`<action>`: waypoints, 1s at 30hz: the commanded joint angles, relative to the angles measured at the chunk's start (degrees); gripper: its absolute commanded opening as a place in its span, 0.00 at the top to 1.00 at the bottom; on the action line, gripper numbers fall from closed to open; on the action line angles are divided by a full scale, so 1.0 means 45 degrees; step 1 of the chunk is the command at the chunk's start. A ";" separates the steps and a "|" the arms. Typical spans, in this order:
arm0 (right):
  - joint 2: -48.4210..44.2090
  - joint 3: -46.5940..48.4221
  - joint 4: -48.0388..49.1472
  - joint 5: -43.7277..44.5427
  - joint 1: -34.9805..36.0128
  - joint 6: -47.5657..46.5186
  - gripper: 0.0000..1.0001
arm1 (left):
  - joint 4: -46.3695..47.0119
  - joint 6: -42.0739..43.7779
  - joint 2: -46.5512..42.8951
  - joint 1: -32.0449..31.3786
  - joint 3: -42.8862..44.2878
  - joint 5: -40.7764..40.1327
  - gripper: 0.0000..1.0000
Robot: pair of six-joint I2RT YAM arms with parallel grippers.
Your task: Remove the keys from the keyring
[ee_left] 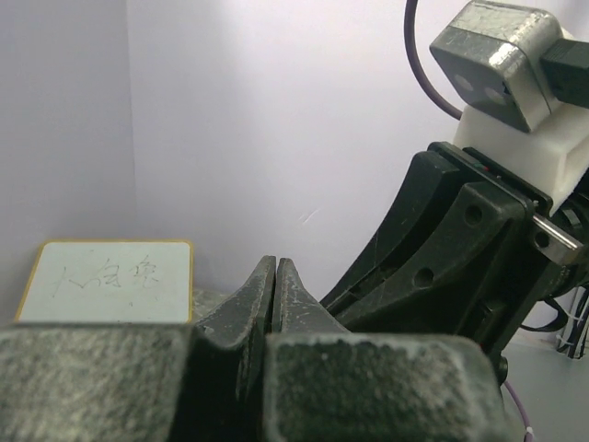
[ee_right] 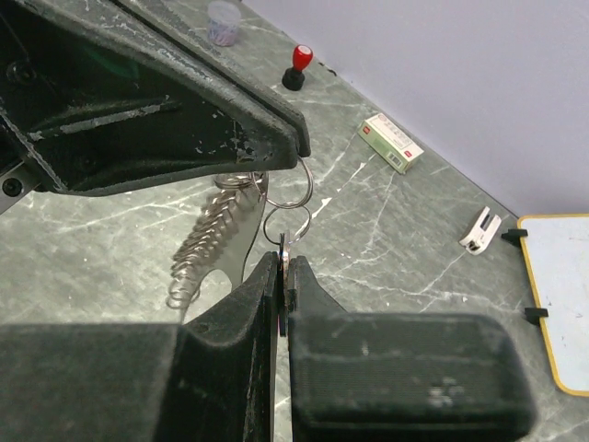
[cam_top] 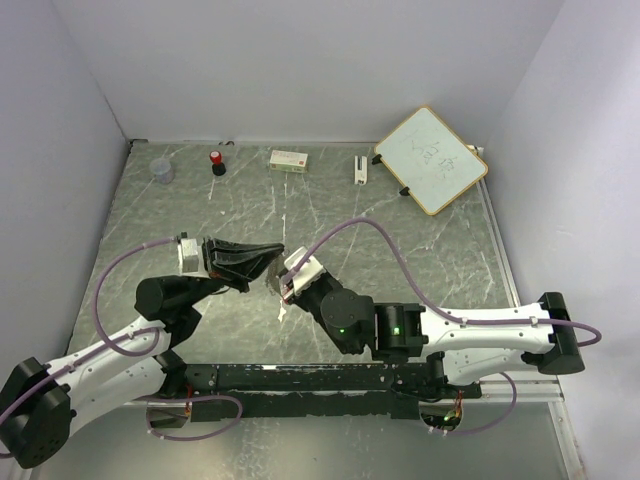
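In the right wrist view my right gripper [ee_right: 286,260] is shut on a thin flat key seen edge-on. A small ring links that key to the larger keyring [ee_right: 296,187]. The keyring hangs from the tips of my left gripper [ee_right: 293,145], whose black fingers come in from the upper left and are shut on it. The other keys [ee_right: 210,247] dangle from the ring in a silver fanned bunch above the table. In the left wrist view my left gripper [ee_left: 274,264] has its jaws pressed together. From above, both grippers meet at mid-table round the keys [cam_top: 273,278].
Along the far wall stand a clear cup [cam_top: 162,170], a red-handled black stamp [cam_top: 217,162], a small box [cam_top: 289,159], a white clip [cam_top: 360,168] and a tilted whiteboard [cam_top: 432,158]. White walls close in the marbled table [cam_top: 400,240] on three sides.
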 commanded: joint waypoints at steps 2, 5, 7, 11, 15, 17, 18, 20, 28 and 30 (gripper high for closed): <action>0.0215 0.0099 -0.0592 0.0001 -0.0077 -0.0166 1.00 | 0.1516 0.0088 -0.0419 0.0040 0.0133 -0.1070 0.93; 0.0129 0.0084 -0.0414 -0.0052 -0.0067 -0.0259 1.00 | 0.1320 0.0227 -0.0461 0.0045 0.0114 -0.1108 0.93; 0.0106 0.0087 -0.0424 -0.0044 -0.0063 -0.0281 1.00 | 0.1291 0.0256 -0.0500 0.0040 0.0078 -0.1180 0.93; 0.0049 0.0100 -0.0559 -0.0005 -0.0070 -0.0231 1.00 | 0.1244 0.0326 -0.0549 0.0040 -0.0002 -0.1242 0.93; -0.0084 0.0374 -0.0579 0.0101 -0.0048 -0.0295 1.00 | 0.1209 0.0310 -0.0516 0.0040 -0.0048 -0.1179 0.93; -0.0143 0.0551 -0.0731 0.0311 -0.0056 -0.0413 1.00 | 0.1052 0.0361 -0.0609 0.0040 -0.0178 -0.1201 0.93; -0.0193 0.0628 -0.0836 0.0425 -0.0053 -0.0458 1.00 | 0.0916 0.0400 -0.0667 0.0042 -0.0278 -0.1239 0.93; -0.0342 0.0781 -0.1080 0.0602 -0.0062 -0.0542 1.00 | 0.0635 0.0482 -0.0873 0.0042 -0.0539 -0.1371 0.93; -0.0869 0.1033 -0.1579 0.0681 -0.0064 -0.0393 1.00 | 0.0600 0.0573 -0.1158 0.0041 -0.1224 -0.1790 0.93; -0.0876 0.1056 -0.1607 0.0674 -0.0053 -0.0353 1.00 | 0.0741 0.0540 -0.1074 0.0040 -0.1288 -0.1823 0.93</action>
